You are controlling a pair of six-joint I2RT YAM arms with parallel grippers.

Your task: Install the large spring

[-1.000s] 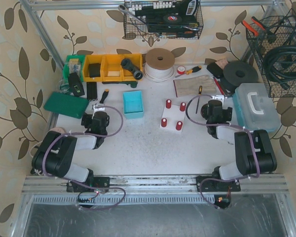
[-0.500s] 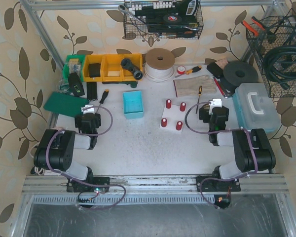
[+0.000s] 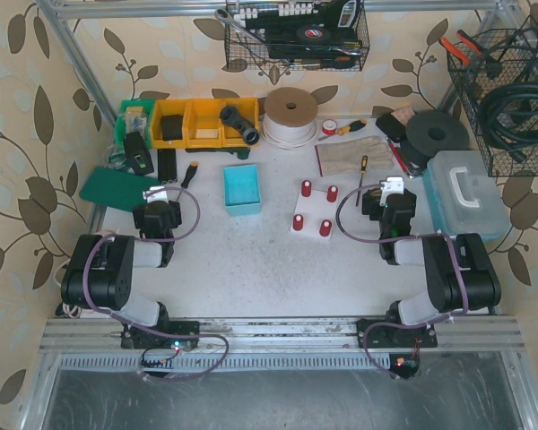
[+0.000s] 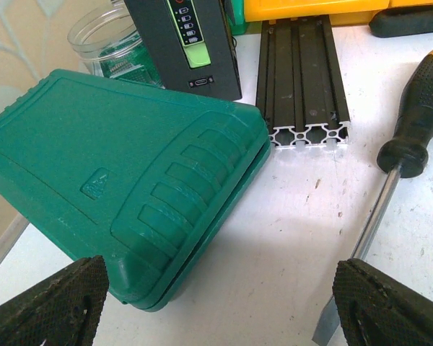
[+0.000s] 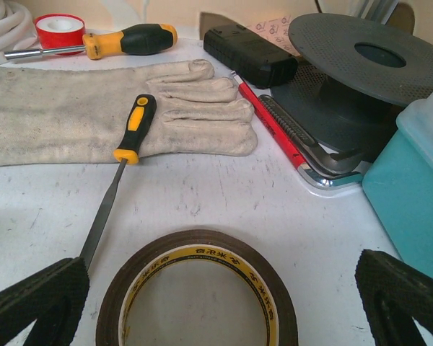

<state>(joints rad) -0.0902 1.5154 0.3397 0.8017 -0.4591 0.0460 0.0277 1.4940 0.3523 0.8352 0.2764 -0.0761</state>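
No large spring shows in any view. A white plate with red posts (image 3: 313, 208) lies mid-table, right of a blue bin (image 3: 241, 189). My left gripper (image 3: 154, 197) sits at the table's left, pointing at the green case (image 3: 119, 189). It is open, and in the left wrist view (image 4: 216, 306) the green case's corner, bare table and a screwdriver's tip lie between its fingertips (image 4: 47, 303). My right gripper (image 3: 391, 190) is at the right, also open. In the right wrist view (image 5: 216, 306) it straddles a brown tape roll (image 5: 199, 288) lying flat, without touching it.
By the left gripper lie the green case (image 4: 115, 194), a black aluminium profile (image 4: 301, 79) and a black-handled screwdriver (image 4: 411, 137). Ahead of the right gripper are a glove (image 5: 94, 115), a yellow-and-black-handled file (image 5: 133, 130), a black disc (image 5: 361, 65) and a teal box (image 5: 411, 194).
The left arm has swung slightly left. The right gripper has shifted slightly. Both stay open.
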